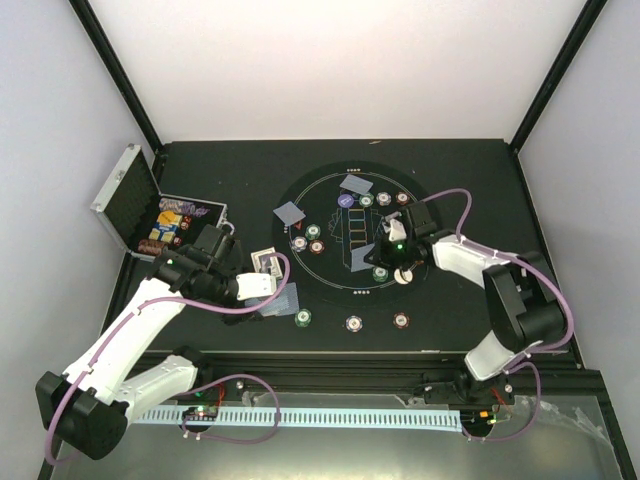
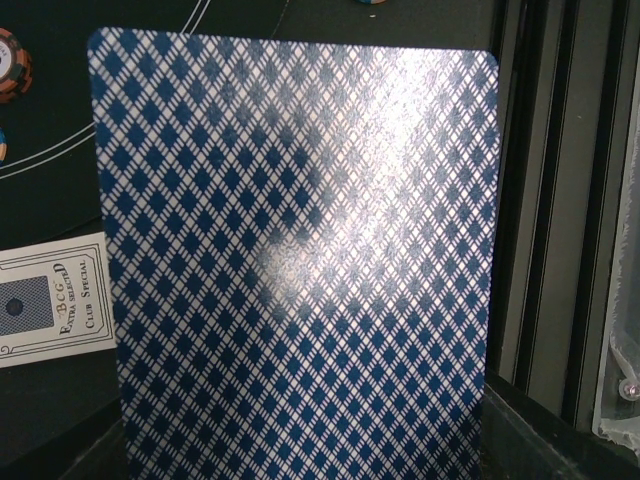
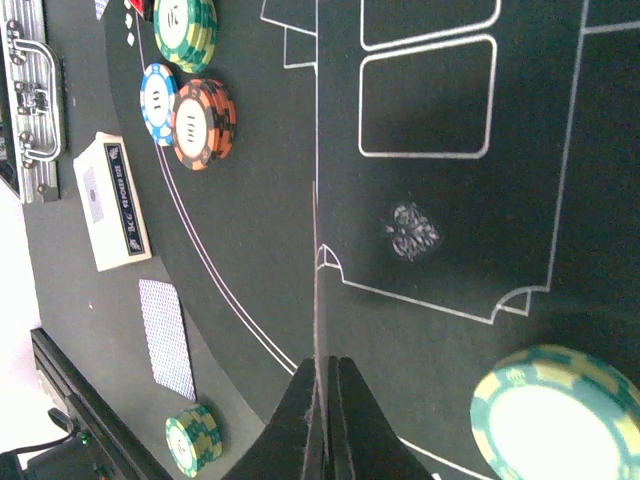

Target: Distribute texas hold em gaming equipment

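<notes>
A blue-and-white diamond-backed playing card [image 2: 300,260] fills the left wrist view and hides the fingers. From above, my left gripper [image 1: 268,288] holds that card [image 1: 281,301] just off the mat's left rim. My right gripper [image 3: 325,425] is shut on another card [image 3: 316,290], seen edge-on as a thin line above the mat [image 1: 330,290]. From above, that gripper [image 1: 378,256] is over the mat's right half. Striped chips sit around the mat: a green one [image 3: 560,420], a green stack [image 3: 195,438], and blue [image 3: 158,100] and orange [image 3: 205,122] ones. One card [image 3: 165,338] lies flat off the mat.
The open silver case [image 1: 135,205] stands at the back left with chips inside. A white card box [image 1: 263,261] lies by the mat's left rim. One card lies at the mat's far side and another at its left side. A white button [image 1: 403,277] sits beside my right gripper.
</notes>
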